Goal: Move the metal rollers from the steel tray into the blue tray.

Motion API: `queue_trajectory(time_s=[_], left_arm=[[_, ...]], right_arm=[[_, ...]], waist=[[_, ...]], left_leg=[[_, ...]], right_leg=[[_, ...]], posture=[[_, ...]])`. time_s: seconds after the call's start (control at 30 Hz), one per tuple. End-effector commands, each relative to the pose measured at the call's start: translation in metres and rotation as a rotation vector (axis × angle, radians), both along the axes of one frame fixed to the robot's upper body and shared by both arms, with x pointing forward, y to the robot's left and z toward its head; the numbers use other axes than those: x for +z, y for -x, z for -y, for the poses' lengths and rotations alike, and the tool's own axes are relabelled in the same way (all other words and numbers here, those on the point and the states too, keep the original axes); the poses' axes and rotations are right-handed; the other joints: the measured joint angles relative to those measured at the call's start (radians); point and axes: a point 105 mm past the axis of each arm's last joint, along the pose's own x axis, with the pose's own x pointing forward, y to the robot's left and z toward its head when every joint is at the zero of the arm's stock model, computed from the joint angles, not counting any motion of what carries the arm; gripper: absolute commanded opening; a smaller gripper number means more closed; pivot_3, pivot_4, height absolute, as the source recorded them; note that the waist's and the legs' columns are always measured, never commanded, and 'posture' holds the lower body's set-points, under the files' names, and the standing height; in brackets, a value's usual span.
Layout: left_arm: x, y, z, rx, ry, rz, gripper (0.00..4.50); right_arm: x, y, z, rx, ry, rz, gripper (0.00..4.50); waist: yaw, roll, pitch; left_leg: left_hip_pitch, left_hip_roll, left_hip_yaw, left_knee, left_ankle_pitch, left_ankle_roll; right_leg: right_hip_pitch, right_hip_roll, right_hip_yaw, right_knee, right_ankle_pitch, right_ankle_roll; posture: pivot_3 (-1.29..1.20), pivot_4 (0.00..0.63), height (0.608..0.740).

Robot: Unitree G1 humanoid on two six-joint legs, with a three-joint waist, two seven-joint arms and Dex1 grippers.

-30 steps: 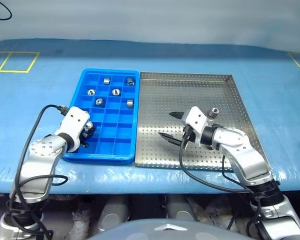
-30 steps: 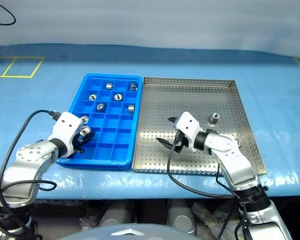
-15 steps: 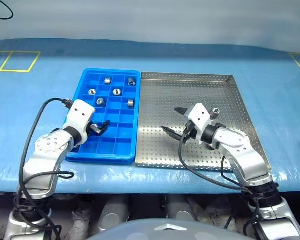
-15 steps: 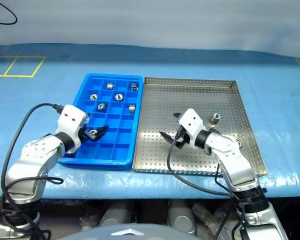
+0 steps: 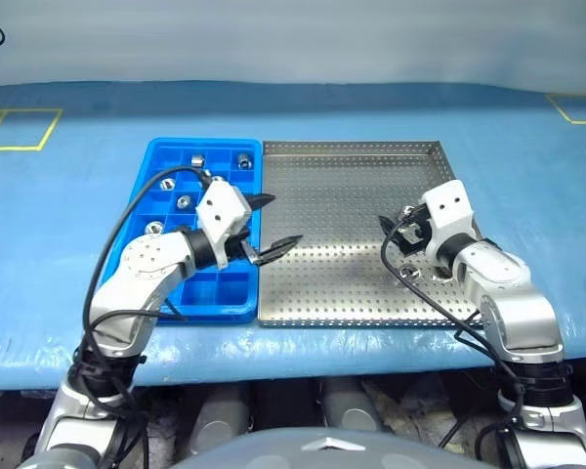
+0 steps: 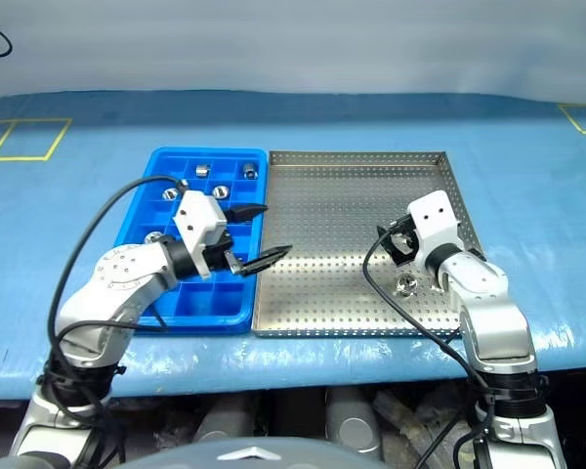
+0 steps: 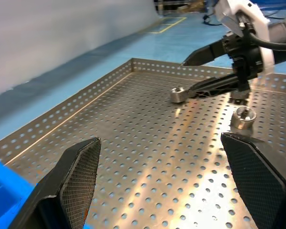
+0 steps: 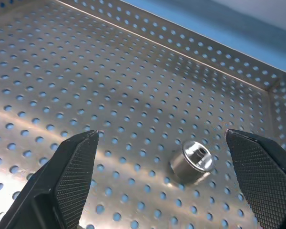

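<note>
Three metal rollers (image 7: 243,117) left on steel tray (image 5: 342,166), near its right edge; rest already sorted in blue tray (image 5: 141,200) compartments. Right claw (image 8: 162,157) spread wide, empty, straddling one roller, prob. lining up pick. Left claw (image 5: 266,227) released, empty, over seam betw. trays, aimed toward steel tray. Both on blue worktop (image 5: 68,195). No readable labels or writing.

I see a table under a blue cover (image 5: 68,225), yellow tape squares (image 5: 20,127) at its far corners, pale wall (image 5: 293,39) behind.
</note>
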Motion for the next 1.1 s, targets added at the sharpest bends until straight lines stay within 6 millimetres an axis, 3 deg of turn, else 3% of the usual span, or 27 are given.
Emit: queue_trajectory(time_s=[0.03,0.23,0.4,0.8,1.1], left_arm=[[0.006,0.003,0.012,-0.068,0.01,0.038,4.37],[0.001,0.006,0.02,-0.121,0.003,0.025,4.37],[-0.002,0.005,0.024,-0.134,-0.005,0.025,4.37],[-0.006,0.005,0.021,-0.115,-0.014,0.029,4.37],[-0.006,0.006,0.02,-0.103,-0.016,0.034,4.37]], right_arm=[[0.009,0.015,-0.003,0.035,-0.004,0.001,4.5],[-0.001,0.039,-0.003,0.052,-0.036,-0.074,4.5],[-0.009,0.047,-0.005,0.058,-0.06,-0.119,4.5],[-0.027,0.042,-0.025,0.122,-0.118,-0.182,4.5],[-0.04,0.032,-0.023,0.102,-0.123,-0.216,4.5]], waist=[[-0.011,0.0,0.0],[-0.047,0.001,0.0],[-0.086,0.001,0.0],[-0.132,0.001,0.0],[-0.133,0.0,0.0]], left_leg=[[0.0,0.0,0.0,0.0,0.0,0.0],[0.0,0.0,0.001,0.001,0.0,0.001],[0.002,0.001,0.003,0.002,0.0,0.001],[0.004,0.001,0.006,0.002,0.0,0.002],[0.004,0.001,0.006,0.002,0.0,0.002]], right_leg=[[0.0,0.0,0.0,0.0,0.0,0.0],[0.0,0.0,0.002,0.0,0.0,0.001],[0.002,0.001,0.003,0.0,-0.002,0.007],[0.003,0.002,0.007,0.0,-0.002,0.009],[0.002,0.002,0.008,0.0,-0.001,0.01]], posture=[[-0.24,0.15,0.74],[-0.27,0.15,0.74],[-0.29,0.15,0.74],[-0.26,0.15,0.74],[-0.24,0.15,0.74]])
